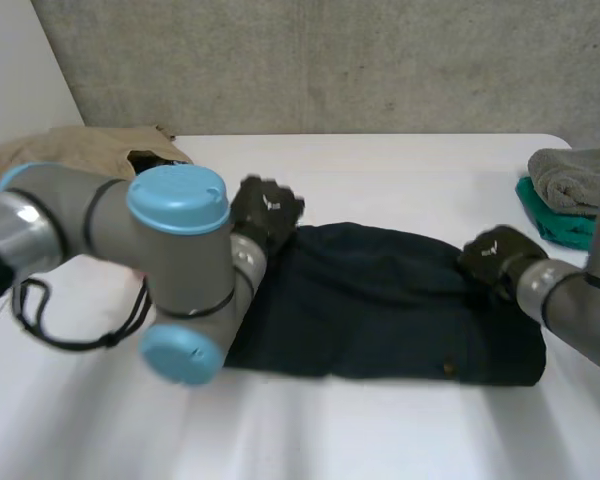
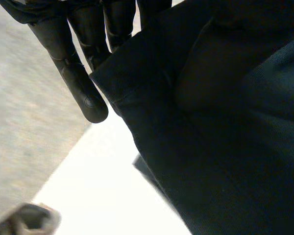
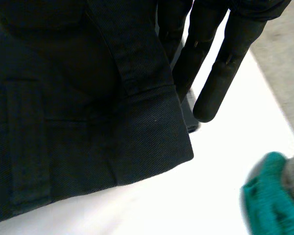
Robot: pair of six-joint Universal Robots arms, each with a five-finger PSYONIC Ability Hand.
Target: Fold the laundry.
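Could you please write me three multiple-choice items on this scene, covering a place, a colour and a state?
1. Where on the dark garment is the left hand? A its middle; B its far left corner; C its near edge.
2. What colour is the cloth under the grey towel? A red; B yellow; C green.
3. The grey towel is: A folded; B spread flat; C draped over an arm.
Answers: 1 B, the head view shows it there. 2 C, green shows beneath the grey. 3 A, it sits as a thick bundle.
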